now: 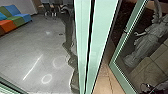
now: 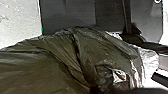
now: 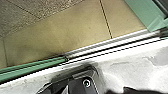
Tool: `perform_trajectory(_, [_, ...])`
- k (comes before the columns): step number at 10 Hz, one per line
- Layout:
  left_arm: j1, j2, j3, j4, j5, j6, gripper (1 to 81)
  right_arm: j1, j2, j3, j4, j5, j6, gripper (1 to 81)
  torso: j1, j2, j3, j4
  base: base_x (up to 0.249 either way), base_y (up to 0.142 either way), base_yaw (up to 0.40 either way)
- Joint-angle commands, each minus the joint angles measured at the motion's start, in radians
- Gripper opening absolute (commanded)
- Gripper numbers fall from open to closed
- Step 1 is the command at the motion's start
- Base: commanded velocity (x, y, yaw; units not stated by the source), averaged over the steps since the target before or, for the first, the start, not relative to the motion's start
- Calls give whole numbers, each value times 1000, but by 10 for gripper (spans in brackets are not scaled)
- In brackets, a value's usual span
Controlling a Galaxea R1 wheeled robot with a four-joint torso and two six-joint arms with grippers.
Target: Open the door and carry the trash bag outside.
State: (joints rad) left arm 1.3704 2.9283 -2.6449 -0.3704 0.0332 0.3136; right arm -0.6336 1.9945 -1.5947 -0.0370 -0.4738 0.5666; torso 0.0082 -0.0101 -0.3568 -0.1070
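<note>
The dark olive trash bag [image 2: 62, 55] fills a broad area of the left wrist view, creased and bunched, with pale shiny patches at one end. In the head view a pale green door frame [image 1: 100, 37] rises through the middle, and a green-edged glass door [image 1: 130, 30] stands at an angle to its right. The right wrist view has the doorway's metal threshold [image 3: 107, 45] running between pale green frame parts. How either gripper stands cannot be made out.
Tan paving [image 3: 62, 37] lies beyond the threshold. A pale robed statue [image 1: 143, 45] stands to the right, seen through the door's glass. Coloured seats [image 1: 15, 17] and chairs [image 1: 48, 8] are indoors at the far left, across grey floor [image 1: 30, 47].
</note>
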Motion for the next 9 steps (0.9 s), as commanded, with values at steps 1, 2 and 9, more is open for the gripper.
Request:
perform_trajectory(1, [-20, -9, 3, 2, 83, 4, 10, -178, -14, 15, 17, 187, 22, 811, 0, 0, 81, 0, 0, 0, 0])
perform_trajectory(2, [-21, -9, 3, 2, 83, 5, 10, -237, 9, 9, 17, 223, 18, 811, 0, 0, 109, 0, 0, 0, 0])
perform_trajectory(9, [-24, -17, 3, 4, 82, 7, 10, -571, 304, -161, -139, 377, 9, 811, -2, -2, 250, 0, 0, 0, 0])
